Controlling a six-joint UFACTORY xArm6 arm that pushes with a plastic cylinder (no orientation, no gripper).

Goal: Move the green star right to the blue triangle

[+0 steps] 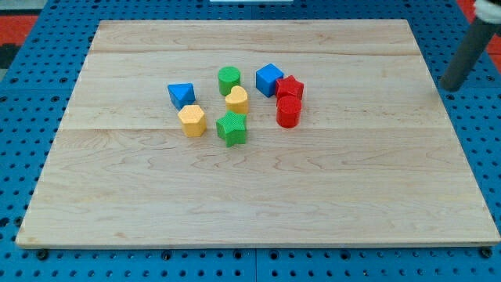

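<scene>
8 small blocks sit in 1 cluster a little above the middle of the wooden board (258, 196). You find the green star (232, 128) at the bottom of this cluster, just beside the yellow hexagon (192, 121) on its left and touching, or almost touching, the yellow heart (237, 99) above it. The blue triangle (181, 95) stands at the left end of the cluster, just above the yellow hexagon. A green cylinder (228, 79) is at the top, a blue cube (269, 79) to its right. The red star (290, 88) touches this cube, and a red cylinder (288, 112) sits directly under it. My tip (452, 84) is moving at the view's right edge, beyond the board, well apart from every block. You have no pincer here, only a plain rod.
</scene>
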